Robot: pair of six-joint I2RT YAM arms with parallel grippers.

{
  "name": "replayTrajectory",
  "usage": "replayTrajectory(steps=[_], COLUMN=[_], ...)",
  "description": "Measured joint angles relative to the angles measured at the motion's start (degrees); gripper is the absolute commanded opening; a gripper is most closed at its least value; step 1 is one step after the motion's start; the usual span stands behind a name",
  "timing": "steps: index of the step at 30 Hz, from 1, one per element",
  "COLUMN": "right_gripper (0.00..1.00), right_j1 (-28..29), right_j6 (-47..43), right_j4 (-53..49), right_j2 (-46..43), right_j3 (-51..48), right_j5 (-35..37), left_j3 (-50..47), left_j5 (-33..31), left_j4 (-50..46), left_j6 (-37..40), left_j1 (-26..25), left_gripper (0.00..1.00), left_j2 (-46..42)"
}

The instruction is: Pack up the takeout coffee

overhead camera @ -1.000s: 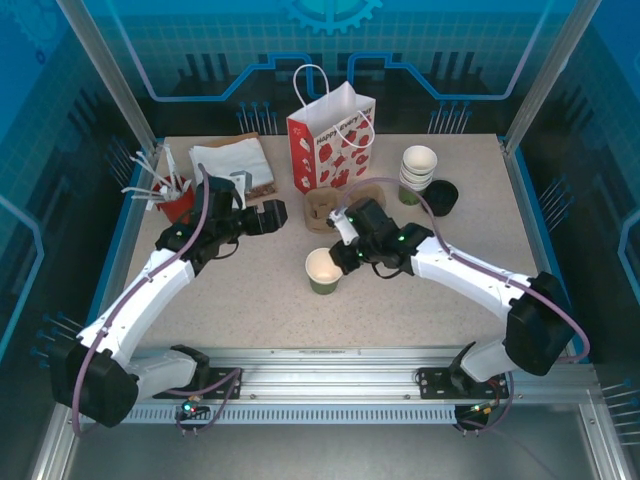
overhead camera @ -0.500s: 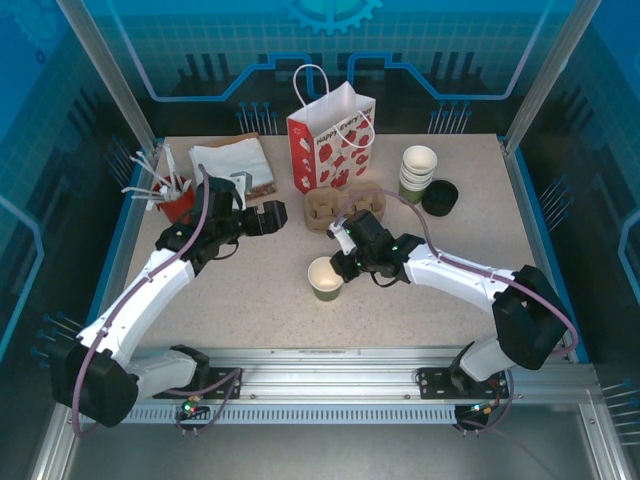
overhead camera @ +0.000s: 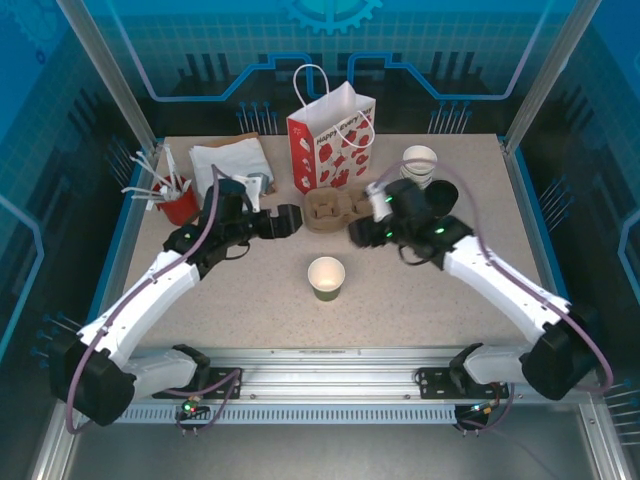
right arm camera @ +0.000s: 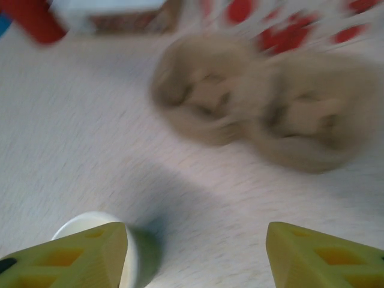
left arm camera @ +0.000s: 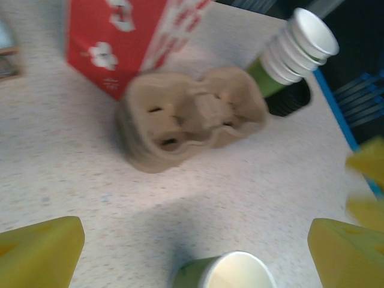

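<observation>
- I am holding my right gripper (right arm camera: pixel 195 227) wide apart, gripping nothing, and it is hovering above the desk (overhead camera: pixel 250 290).
- The green paper cup (overhead camera: pixel 326 277) is standing upright and open-topped below and to the left of that gripper, clear of its fingers in the overhead view.
- My left gripper (left arm camera: pixel 195 221) is also spreading wide and empty, with the cup sitting low between its fingers, untouched.
- The brown cup carrier (overhead camera: pixel 335 210) is lying just ahead of both grippers, and the red gift bag (overhead camera: pixel 330 140) is standing beyond it.
</observation>
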Motion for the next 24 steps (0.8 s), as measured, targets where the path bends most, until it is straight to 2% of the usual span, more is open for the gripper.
replayTrajectory(steps=[3,7,10,14,19,24], right_gripper=[0.67,0.67,0.66,0.62,0.53,0.45], right_j1=[-11.76,-25.16,-31.95,-35.71,-35.85,-35.87], right_j6=[0.90,2.19,3.26,4.02,3.63,2.67], right_j4=[-1.01,-1.29,-1.49,-1.44,-2.64,-3.98], right_j2=[-2.08,-0.83,4.35,15.76,29.22,37.77], right_j3=[0.02,0.07,2.29,8.59,17.59,22.93], right_j5=[1.14,2.49,2.91,4.02,5.20,6.14], left_j3=[0.72,2.10,3.04,4.00,4.02,4.52], left_j5=[1.46,1.88,1.90,2.08,2.12,2.12], left_j4=[1.40,2.01,2.45,2.82,2.93,2.86], left_j6=[0.00,0.00,0.02,0.09,0.33,0.42], left_j1=[-3.08,-4.74,-5.29,-6.21,-7.28,-7.43], left_gripper=[0.97,0.97,0.96,0.97,0.97,0.97], left_j2=[2.27,5.07,6.05,6.75,6.84,6.93])
